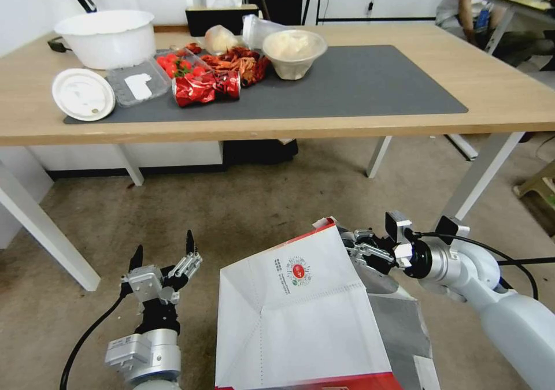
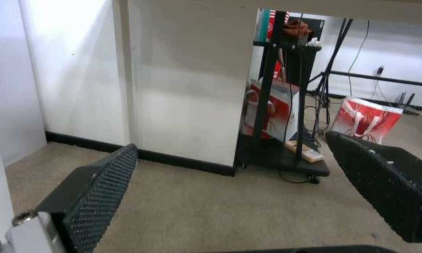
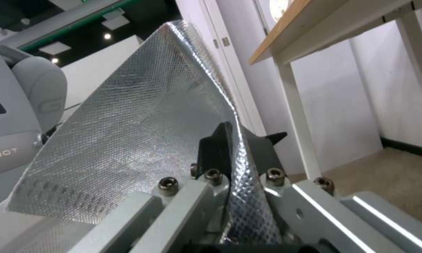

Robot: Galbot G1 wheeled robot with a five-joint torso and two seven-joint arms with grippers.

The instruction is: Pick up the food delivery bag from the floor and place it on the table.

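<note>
Presently, you are looking at the food delivery bag [image 1: 300, 315] hanging tilted low in front of the robot, above the beige rough floor [image 1: 243, 205], short of the table [image 1: 509, 98].

Right end effector [image 1: 354, 245]: clamped on the bag's upper rim at its far right corner; in the right wrist view its dark fingers [image 3: 215, 147] are pinching a fold of the quilted silver foil lining.

Left end effector [image 1: 163, 254]: standing just left of the bag, apart from it, its fingers spread wide with textured black pads [image 2: 103, 189].

Bag: stiff white paper, creased, small round red logo, red band at the bottom; its long axis is leaning, mouth toward the right end effector, base toward the left one.
</note>
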